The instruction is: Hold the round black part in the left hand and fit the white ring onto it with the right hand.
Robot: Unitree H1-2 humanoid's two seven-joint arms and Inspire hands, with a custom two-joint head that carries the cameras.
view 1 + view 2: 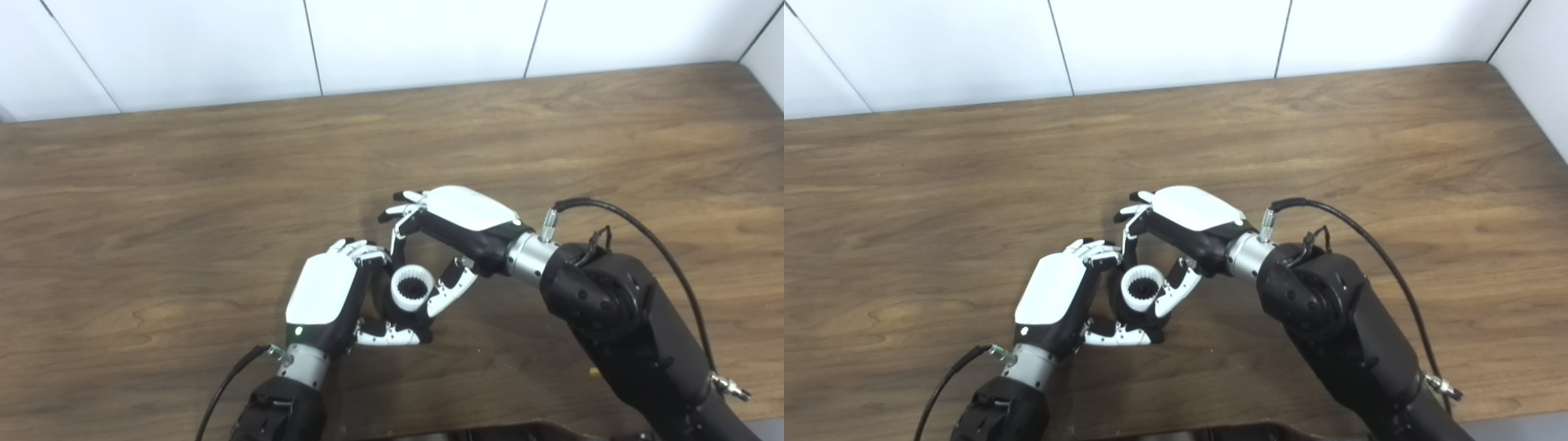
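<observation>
The left hand (323, 294) is curled around the round black part (392, 306), thumb underneath; the white ring (412, 289) sits on top of that part, toothed inside; the right hand (456, 223) pinches the ring from either side with finger and thumb; all of it hovers low over the wooden table (184, 202).

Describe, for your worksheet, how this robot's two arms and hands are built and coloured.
Each robot hand, left and right, has a glossy white back plate, black palm and white-and-black fingers. Silver metal wrists join bulky black forearms. A black cable runs beside each wrist, and a green light glows on the left one.
</observation>
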